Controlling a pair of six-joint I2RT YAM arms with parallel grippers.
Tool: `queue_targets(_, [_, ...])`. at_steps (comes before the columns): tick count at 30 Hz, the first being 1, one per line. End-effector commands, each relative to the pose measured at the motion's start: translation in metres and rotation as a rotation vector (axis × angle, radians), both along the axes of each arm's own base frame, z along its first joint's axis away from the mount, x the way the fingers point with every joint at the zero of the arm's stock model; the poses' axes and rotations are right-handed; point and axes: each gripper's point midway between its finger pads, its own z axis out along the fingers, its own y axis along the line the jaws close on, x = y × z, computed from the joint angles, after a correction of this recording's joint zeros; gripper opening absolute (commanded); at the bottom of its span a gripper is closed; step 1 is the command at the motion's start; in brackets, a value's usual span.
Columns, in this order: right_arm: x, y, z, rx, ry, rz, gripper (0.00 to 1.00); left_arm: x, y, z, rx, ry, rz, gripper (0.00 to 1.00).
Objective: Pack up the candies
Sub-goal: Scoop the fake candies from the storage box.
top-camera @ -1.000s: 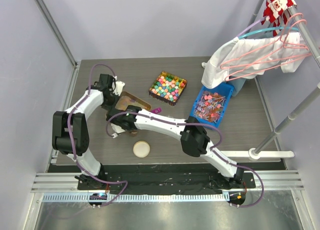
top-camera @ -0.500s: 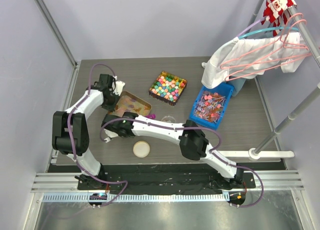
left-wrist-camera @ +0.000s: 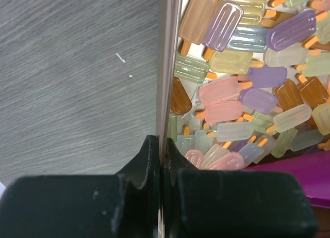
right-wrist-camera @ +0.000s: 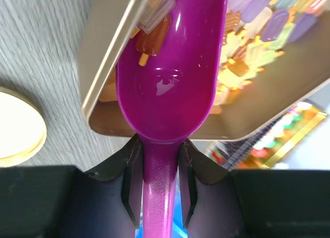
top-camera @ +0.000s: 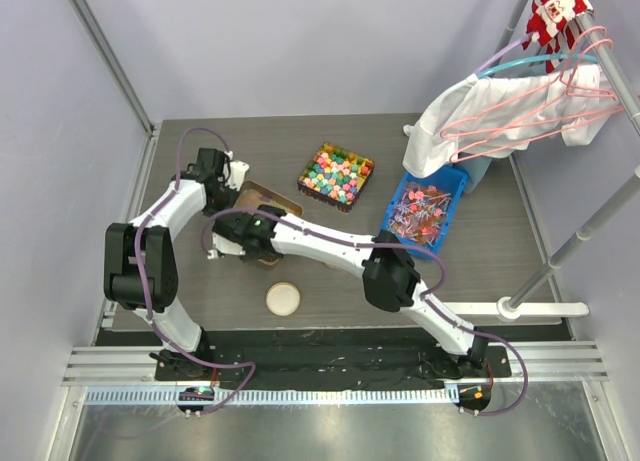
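Two arms meet over a metal tray [top-camera: 268,194] at the left of the table in the top external view. The left gripper [top-camera: 238,185] sits at the tray's far-left edge. The right gripper [top-camera: 245,246] lies across its near side, hiding most of the tray. A round pale lid [top-camera: 283,298] lies on the table just nearer the bases. A box of multicoloured sweets [top-camera: 336,175] and a blue bin [top-camera: 458,181] stand well apart to the right.

Seen from the left wrist, the left gripper's [left-wrist-camera: 161,145] fingers [left-wrist-camera: 147,158] are pressed almost together, with only the tray's thin rim [left-wrist-camera: 167,67] pinched between them. The candies [left-wrist-camera: 242,88] fill the tray to the right of that rim. They are popsicle-shaped pieces in pink, purple, green, amber and brown, each with an orange stick. A purple scoop [left-wrist-camera: 309,184] shows at the lower right, beside them.

Seen from the right wrist, the right gripper's [right-wrist-camera: 157,150] fingers [right-wrist-camera: 129,165] clamp narrowly on the scoop's handle, touching it on both sides. The scoop's bowl [right-wrist-camera: 170,83] reaches over the tray's wall [right-wrist-camera: 108,57]. A few of the candies [right-wrist-camera: 154,36] lie at the bowl's far end, and more show inside the tray to the right. The lid [right-wrist-camera: 15,127] lies on the table at the left, apart from the tray.
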Motion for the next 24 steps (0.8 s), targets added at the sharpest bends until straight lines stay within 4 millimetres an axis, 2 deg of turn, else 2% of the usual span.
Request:
queue_targets(1, [0.008,0.024,0.027,0.252,0.118,-0.08,0.01,0.031,-0.021,0.048,-0.132,-0.191,0.01,0.0])
queue_targets(12, [0.035,0.018,0.038,0.334,0.163,-0.121,0.01,0.033,-0.018,0.043,-0.122,-0.177,0.018,0.0])
queue_targets(18, [0.043,-0.005,0.043,0.339,0.169,-0.13,0.01,0.033,-0.018,0.039,-0.123,-0.17,0.02,0.0])
queue_targets(20, [0.045,-0.015,0.036,0.337,0.194,-0.148,0.01,0.033,-0.017,0.039,-0.119,-0.169,0.022,0.0])
queue_targets(21, [0.047,-0.016,0.043,0.357,0.189,-0.15,0.01,0.033,-0.016,0.038,-0.119,-0.169,0.024,0.0])
queue_targets(23, [0.05,-0.023,0.039,0.368,0.209,-0.17,0.01,0.033,-0.017,0.039,-0.118,-0.169,0.023,0.0])
queue_targets(24, [0.052,-0.023,0.044,0.388,0.207,-0.174,0.01,0.034,-0.016,0.039,-0.118,-0.17,0.027,0.0])
